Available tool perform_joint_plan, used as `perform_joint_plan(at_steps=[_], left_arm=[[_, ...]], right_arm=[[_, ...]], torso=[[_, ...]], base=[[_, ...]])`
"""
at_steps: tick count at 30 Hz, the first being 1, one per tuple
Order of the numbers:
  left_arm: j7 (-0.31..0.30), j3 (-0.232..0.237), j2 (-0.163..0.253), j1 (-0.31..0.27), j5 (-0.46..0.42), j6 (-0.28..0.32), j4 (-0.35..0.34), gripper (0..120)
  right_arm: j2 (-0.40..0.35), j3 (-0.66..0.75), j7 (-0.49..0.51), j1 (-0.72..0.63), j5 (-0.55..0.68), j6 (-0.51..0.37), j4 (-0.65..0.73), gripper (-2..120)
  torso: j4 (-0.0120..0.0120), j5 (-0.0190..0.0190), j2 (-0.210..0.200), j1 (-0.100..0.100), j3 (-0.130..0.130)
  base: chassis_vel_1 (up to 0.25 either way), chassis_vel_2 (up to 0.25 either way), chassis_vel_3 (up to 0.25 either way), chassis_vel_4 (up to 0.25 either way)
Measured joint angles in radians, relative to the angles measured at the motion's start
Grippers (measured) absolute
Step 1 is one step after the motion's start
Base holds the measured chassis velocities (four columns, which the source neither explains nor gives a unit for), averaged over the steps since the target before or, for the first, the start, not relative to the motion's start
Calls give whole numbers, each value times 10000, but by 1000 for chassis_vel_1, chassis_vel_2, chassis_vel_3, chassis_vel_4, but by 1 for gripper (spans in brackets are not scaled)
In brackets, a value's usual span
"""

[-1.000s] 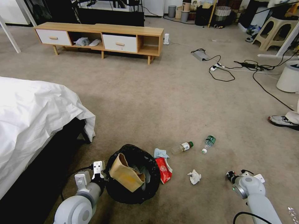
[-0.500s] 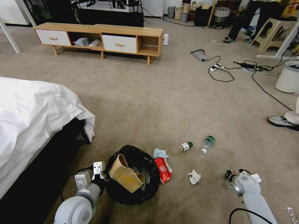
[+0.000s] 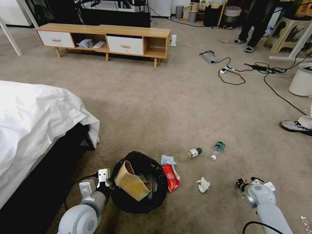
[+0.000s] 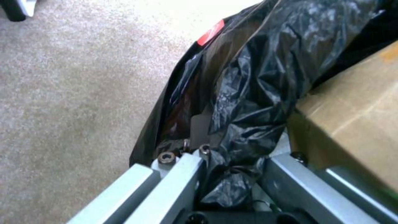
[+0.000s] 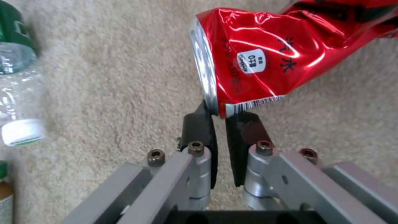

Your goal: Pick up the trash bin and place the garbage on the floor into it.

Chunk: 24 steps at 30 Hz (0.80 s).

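From the head view, the bin (image 3: 139, 188) sits on the carpet (image 3: 169, 107) beside the bed (image 3: 35, 120), a brown bag (image 3: 131, 182) in it; bottles (image 3: 191, 153) and tissue (image 3: 203, 184) lie nearby. Left wrist: the left gripper (image 4: 232, 161) clenches the bin's rim. Right wrist: the right gripper (image 5: 219, 116) pinches a can (image 5: 265, 56).

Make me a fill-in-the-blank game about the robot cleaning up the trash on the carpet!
1. The right gripper pinches a crushed ____ can.
2. The left gripper is clamped on the black bag at the trash bin's ____.
3. The brown paper bag sits ____ the trash bin.
4. The two bottles lie on the ____.

Missing words: red; rim; inside; carpet
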Motion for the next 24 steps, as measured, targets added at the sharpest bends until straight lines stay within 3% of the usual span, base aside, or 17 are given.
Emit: perform_joint_plan(at_steps=[17, 24], left_arm=[[-5, -2, 51, 1, -33, 4, -82, 0], [-50, 114, 78, -119, -138, 58, -87, 0]], right_arm=[[-115, 55, 216, -467, 101, 143, 1059, 6], [-615, 18, 408, -1074, 281, 145, 1970, 6]], torso=[[2, -6, 0, 0, -2], [1, -7, 0, 0, -2]], base=[[0, 0, 0, 0], [0, 0, 0, 0]])
